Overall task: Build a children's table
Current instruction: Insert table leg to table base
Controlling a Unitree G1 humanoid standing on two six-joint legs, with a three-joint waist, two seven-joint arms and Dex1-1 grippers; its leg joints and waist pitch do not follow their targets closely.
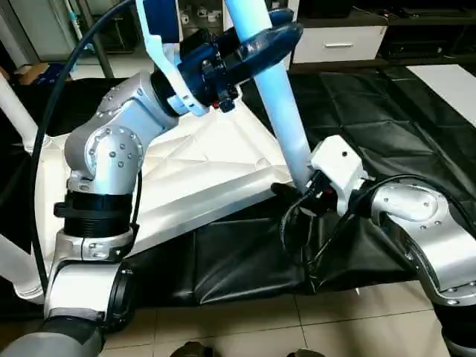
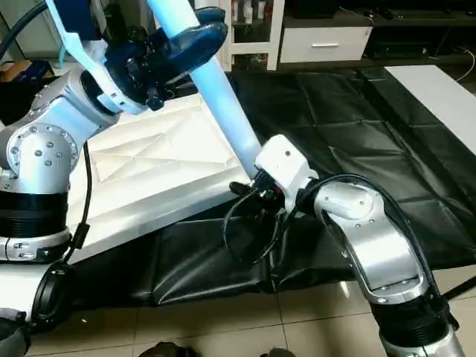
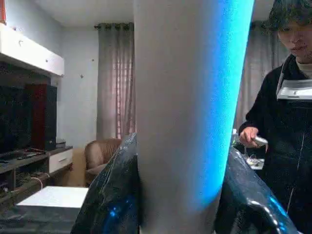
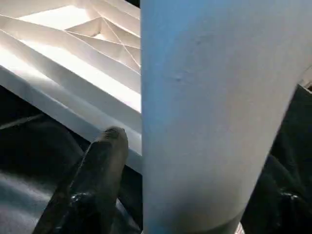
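- Left of frame: our left gripper (image 1: 249, 46) is clamped around the upper part of the leg (image 1: 279, 111); we should hold it steady and true to the socket.
- Centre: the table top (image 1: 201, 175) lies ribbed side up on the black sheet (image 1: 357, 119).
- Right: our right gripper (image 1: 297, 190) straddles the leg's foot at the corner; whether its fingers (image 4: 97, 170) grip, we cannot tell. We judge the thread needs straight seating.

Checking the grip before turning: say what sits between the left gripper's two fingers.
The white table leg sits between the left gripper's fingers, shown in the left wrist view.
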